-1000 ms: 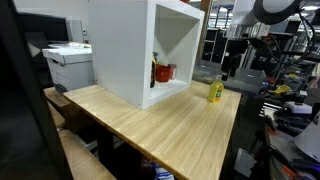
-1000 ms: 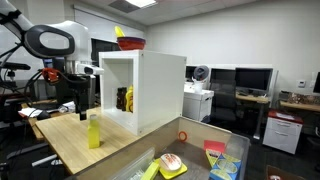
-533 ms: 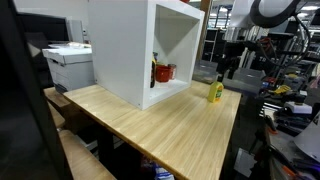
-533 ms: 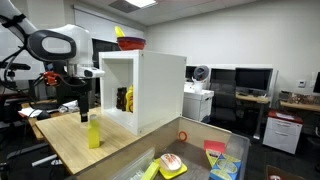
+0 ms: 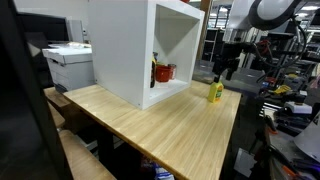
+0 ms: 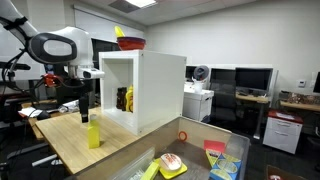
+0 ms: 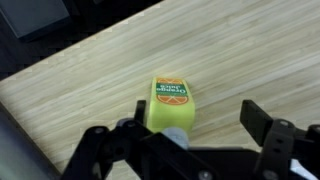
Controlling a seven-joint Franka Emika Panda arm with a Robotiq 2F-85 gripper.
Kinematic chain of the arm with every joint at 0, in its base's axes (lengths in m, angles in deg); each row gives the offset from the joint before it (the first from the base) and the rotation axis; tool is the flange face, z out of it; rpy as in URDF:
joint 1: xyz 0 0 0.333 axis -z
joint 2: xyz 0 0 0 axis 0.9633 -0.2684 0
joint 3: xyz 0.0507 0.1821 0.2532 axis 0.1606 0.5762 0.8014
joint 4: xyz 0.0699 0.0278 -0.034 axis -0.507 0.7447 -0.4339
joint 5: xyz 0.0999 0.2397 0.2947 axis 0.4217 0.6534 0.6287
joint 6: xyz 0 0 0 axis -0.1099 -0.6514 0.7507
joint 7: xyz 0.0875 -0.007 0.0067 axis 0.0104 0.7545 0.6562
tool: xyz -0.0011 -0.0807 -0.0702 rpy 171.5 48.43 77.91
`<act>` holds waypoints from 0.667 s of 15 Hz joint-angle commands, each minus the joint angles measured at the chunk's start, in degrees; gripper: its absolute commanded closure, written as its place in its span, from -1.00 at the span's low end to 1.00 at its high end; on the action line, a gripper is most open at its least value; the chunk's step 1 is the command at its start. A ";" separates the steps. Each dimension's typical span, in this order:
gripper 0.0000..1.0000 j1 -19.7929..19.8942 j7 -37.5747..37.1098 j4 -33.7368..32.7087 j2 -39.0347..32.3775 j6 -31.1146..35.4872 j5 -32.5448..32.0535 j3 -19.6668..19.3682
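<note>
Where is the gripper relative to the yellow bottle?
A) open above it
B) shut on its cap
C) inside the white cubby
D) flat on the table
A: in the wrist view the gripper stands with jaws spread over the yellow bottle, clamping nothing.

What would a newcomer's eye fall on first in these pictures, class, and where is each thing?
A big white open-fronted box stands on the wooden table, with red items inside it and a red bowl on top. Beside the box a small yellow bottle stands upright on the table, and the gripper hangs just above it with its jaws open.
</note>
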 commanded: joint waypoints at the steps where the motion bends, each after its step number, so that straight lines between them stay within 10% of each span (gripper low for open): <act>1: -0.33 1.20 -3.37 -0.04 -1.29 1.97 -0.94 1.34; 9: 0.63 4.62 -13.38 -0.08 -2.01 5.66 -7.87 4.93; 10: -0.26 4.97 -14.55 -0.09 -2.02 5.54 -8.75 5.33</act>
